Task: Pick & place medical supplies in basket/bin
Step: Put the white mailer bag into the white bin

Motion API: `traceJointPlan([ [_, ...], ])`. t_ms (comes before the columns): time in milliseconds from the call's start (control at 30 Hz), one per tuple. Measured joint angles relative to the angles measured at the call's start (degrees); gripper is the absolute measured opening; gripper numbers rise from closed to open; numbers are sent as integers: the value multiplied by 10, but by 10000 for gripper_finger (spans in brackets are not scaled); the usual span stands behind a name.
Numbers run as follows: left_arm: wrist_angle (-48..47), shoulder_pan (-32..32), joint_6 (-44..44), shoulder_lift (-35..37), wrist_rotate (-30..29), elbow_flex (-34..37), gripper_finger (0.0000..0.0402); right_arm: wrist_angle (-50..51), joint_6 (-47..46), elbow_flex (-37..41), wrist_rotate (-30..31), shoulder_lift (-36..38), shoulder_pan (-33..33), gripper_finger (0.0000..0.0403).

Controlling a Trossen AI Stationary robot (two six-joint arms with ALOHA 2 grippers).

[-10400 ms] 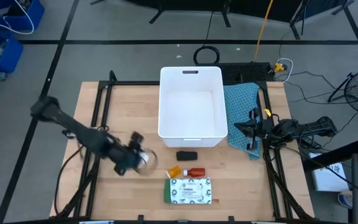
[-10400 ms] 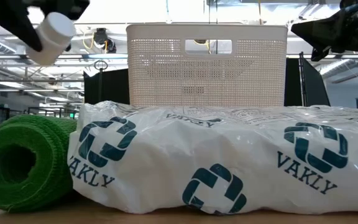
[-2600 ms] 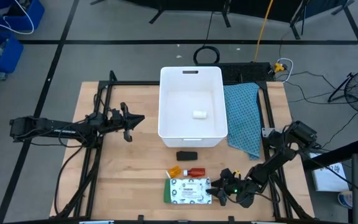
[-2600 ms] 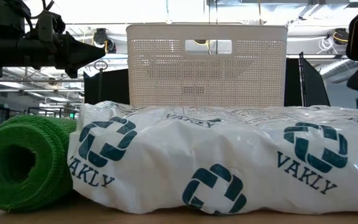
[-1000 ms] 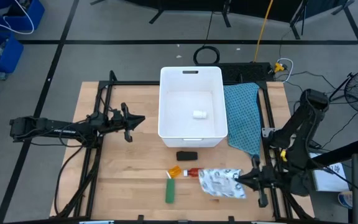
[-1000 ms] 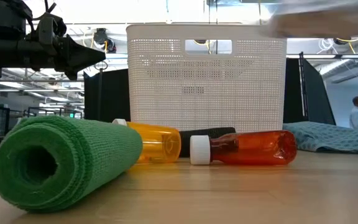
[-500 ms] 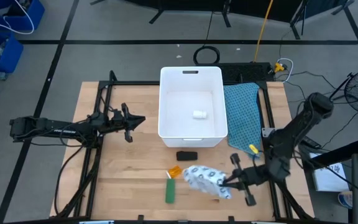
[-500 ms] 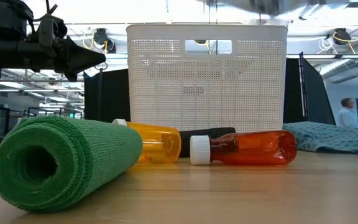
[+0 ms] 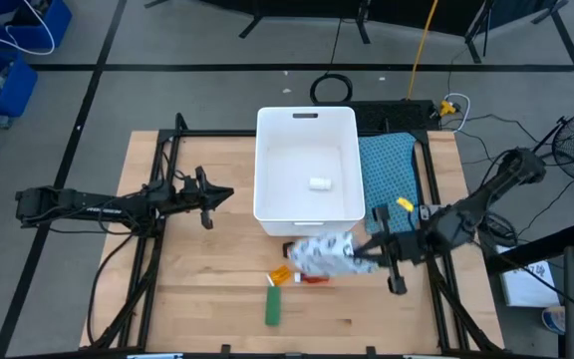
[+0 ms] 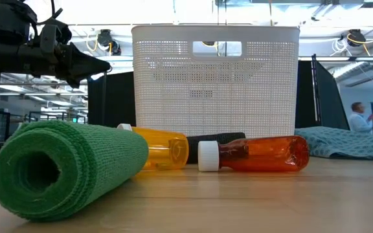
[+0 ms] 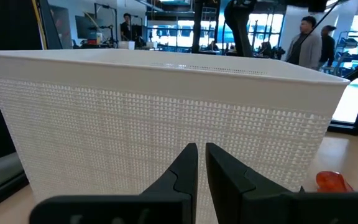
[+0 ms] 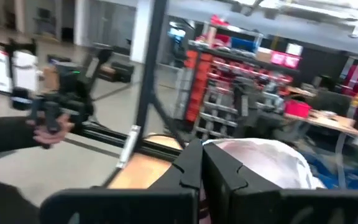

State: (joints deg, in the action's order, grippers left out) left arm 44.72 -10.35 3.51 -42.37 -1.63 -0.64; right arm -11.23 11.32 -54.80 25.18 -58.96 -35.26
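In the high view my right gripper (image 9: 359, 250) is shut on the white packet with green print (image 9: 323, 256), just near of the white basket (image 9: 307, 122). A small white piece (image 9: 319, 183) lies inside the basket. On the table lie the green roll (image 9: 273, 306), the orange bottle (image 9: 280, 276), the red bottle with white cap (image 10: 258, 154) and a black piece (image 10: 222, 137). The packet partly covers the red bottle and the black piece from above. My left gripper (image 9: 225, 192) hovers shut, left of the basket. My right gripper pinches the packet's right-hand end (image 12: 244, 152) between its two fingers, coming level from the table's right. The packet is lifted clear of the table, crumpled, and bulges out beyond the fingertips toward the left.
A blue-green cloth (image 9: 389, 184) lies right of the basket. The basket's tall meshed wall (image 11: 166, 124) stands close ahead of my left gripper. Bare wood lies between the left arm and the items. A person (image 10: 358, 116) is in the room beyond.
My right gripper has carried the packet from the table's near middle toward the far edge, up to the basket's near wall. The packet stays lifted and crumpled and now covers the black piece from above. The left arm has moved level and slightly up.
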Motion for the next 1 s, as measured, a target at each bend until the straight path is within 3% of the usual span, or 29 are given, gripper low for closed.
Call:
traceJointPlan([
  [267,0,0,1,0,0,0,37,193,2,-183,-60,-18,133,0],
  [400,-1,0,2,0,0,0,37,242,-2,-244,-109,-34,236,0],
  [667,-20,0,24,0,1,0,37,274,-42,-252,-322,-94,458,0],
  [800,-22,0,47,0,1,0,37,272,-31,-252,-403,-157,523,0],
  [1000,-22,0,55,0,0,0,37,314,22,-252,-472,-247,581,0],
])
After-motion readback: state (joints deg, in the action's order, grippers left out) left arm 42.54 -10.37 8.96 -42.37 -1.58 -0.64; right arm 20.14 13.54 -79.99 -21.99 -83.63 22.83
